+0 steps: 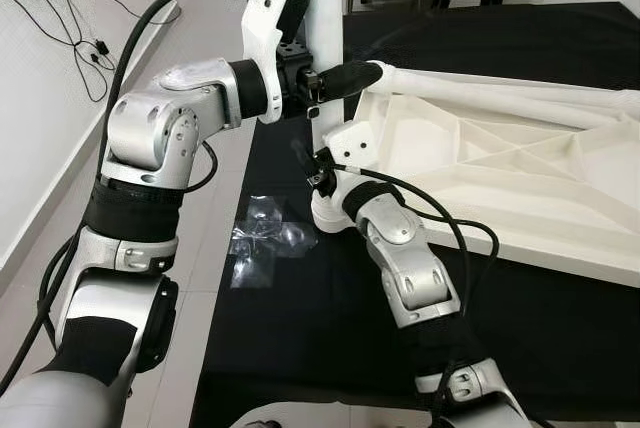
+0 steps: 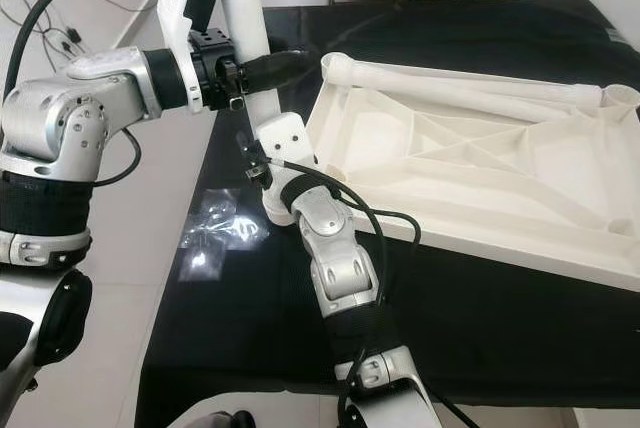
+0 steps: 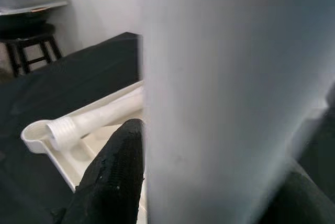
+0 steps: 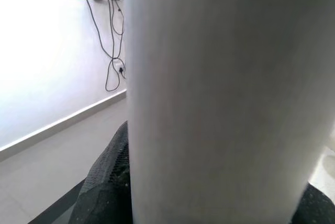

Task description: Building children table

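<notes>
At the near-left corner of the upturned white tabletop, which lay underside-up on the black-covered worktop, I had a white table leg standing upright. My left hand was clamped on that leg high up, one black finger pressed against its side in the left wrist view. My right hand gripped the same leg lower down, close to the corner. A second leg lay flat along the tabletop's far edge. Crumpled clear plastic wrap sat on the cloth beside my right arm.
</notes>
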Controlling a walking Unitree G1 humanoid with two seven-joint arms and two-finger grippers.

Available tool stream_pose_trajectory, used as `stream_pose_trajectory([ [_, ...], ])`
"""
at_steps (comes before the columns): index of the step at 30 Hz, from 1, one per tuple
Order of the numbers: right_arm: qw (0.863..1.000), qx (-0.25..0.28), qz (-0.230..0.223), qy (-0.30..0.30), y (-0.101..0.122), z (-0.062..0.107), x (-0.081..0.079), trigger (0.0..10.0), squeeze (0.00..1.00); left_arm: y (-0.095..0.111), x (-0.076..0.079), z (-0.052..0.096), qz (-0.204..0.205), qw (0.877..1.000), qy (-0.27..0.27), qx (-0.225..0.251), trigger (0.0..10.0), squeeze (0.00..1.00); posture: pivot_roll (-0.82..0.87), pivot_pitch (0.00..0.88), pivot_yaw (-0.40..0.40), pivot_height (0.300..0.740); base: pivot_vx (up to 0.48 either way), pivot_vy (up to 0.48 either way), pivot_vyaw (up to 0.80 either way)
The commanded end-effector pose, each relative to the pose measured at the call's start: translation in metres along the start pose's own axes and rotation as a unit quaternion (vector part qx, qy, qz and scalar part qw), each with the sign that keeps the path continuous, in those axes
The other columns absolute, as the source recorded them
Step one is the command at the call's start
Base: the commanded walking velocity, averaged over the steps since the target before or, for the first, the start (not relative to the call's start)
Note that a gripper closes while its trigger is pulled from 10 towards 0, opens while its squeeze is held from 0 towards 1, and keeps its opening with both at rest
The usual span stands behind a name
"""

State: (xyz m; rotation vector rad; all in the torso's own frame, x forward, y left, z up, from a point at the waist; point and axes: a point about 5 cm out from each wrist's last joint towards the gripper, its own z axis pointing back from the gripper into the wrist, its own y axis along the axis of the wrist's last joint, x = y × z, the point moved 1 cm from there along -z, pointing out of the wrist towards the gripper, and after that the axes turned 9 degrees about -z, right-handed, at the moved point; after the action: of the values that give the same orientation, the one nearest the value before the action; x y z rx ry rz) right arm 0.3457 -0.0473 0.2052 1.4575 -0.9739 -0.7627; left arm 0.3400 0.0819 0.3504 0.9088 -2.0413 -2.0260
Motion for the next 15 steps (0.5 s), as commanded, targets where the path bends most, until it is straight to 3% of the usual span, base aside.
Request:
stream_pose_trajectory([
  [1, 0.996, -0.082, 0.028, 0.0, -0.03, 0.005, 0.01, 0.0, 0.0, 0.002, 0.003, 0.014, -0.016, 0.999, -0.032, 0.002, 10.0, 0.0, 0.02, 0.161, 0.018, 0.74, 0.0, 0.0, 0.0],
  [3, 0.997, -0.078, 0.023, -0.004, -0.025, 0.003, 0.018, 0.0, 0.0, 0.006, 0.004, 0.026, -0.037, 0.998, -0.052, 0.008, 10.0, 0.0, 0.02, 0.161, 0.018, 0.74, 0.0, 0.0, 0.0],
  [4, 0.997, -0.078, 0.026, -0.006, -0.023, 0.002, 0.021, 10.0, 0.0, 0.011, 0.003, 0.031, -0.041, 0.997, -0.057, 0.014, 10.0, 0.0, 0.02, 0.16, 0.018, 0.74, 0.0, 0.0, 0.0],
  [8, 0.996, -0.079, 0.031, -0.003, -0.022, 0.001, 0.025, 10.0, 0.0, 0.017, 0.0, 0.041, -0.051, 0.997, -0.055, 0.02, 10.0, 0.0, 0.02, 0.16, 0.017, 0.74, 0.0, 0.0, 0.0],
  [15, 0.996, -0.087, 0.017, 0.014, -0.023, 0.002, 0.022, 10.0, 0.0, 0.033, -0.023, 0.062, -0.089, 0.996, 0.01, 0.02, 10.0, 0.0, 0.02, 0.159, 0.016, 0.74, 0.0, 0.0, 0.0],
])
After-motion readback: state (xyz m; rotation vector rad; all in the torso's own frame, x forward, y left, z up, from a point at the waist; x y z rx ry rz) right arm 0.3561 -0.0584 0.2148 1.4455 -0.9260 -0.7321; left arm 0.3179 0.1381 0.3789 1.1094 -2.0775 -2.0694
